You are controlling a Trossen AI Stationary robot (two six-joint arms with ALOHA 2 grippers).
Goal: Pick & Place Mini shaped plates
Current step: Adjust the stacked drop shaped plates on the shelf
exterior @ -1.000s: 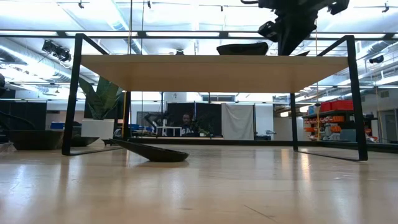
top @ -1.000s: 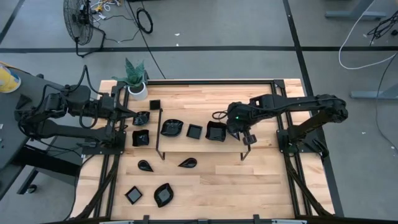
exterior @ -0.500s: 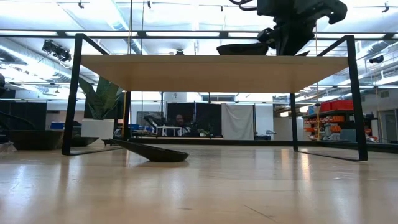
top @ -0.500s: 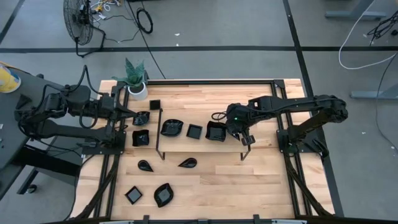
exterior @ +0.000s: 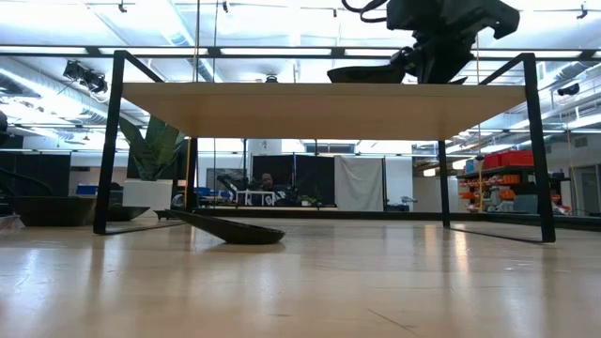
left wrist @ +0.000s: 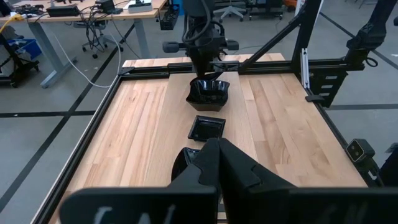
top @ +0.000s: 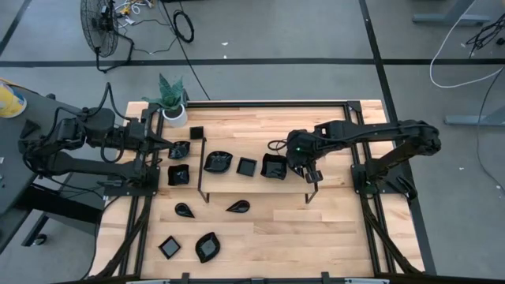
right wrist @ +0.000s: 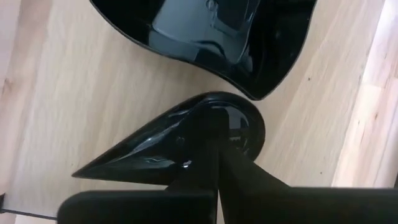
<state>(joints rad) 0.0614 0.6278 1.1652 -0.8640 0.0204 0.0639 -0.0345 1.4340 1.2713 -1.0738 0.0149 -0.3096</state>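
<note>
Several glossy black mini shaped plates are in view. Three lie on a raised wooden shelf (top: pixel 256 185): a leaf (top: pixel 217 162), a square (top: pixel 247 166) and a larger wavy one (top: pixel 274 166). My right gripper (top: pixel 294 166) stands just right of the wavy plate (right wrist: pixel 205 31), shut above a small teardrop plate (right wrist: pixel 180 149) over the shelf top. In the low view that gripper (exterior: pixel 439 58) is right above the shelf. My left gripper (left wrist: pixel 217 155) waits shut at the table's left side (top: pixel 164 143). My right gripper has its two shut fingers over the teardrop plate's bowl near its round end (right wrist: pixel 217 134). The fingers come steeply from above. The plate's pointed end (right wrist: pixel 84 173) sticks out sideways. Whether the plate touches the shelf top, I cannot tell.
More black plates lie on the table: two teardrops (top: pixel 184 210) (top: pixel 237 207), a square (top: pixel 170 247) and a leaf (top: pixel 207 246) near the front, others at the left (top: pixel 179 173). A potted plant (top: pixel 171 101) stands at the far left corner. The shelf's black legs (exterior: pixel 111 141) stand around it.
My right gripper has sunk a little toward the shelf top over the teardrop plate, beside the wavy plate, and is still moving slowly. It stays shut over the plate.
</note>
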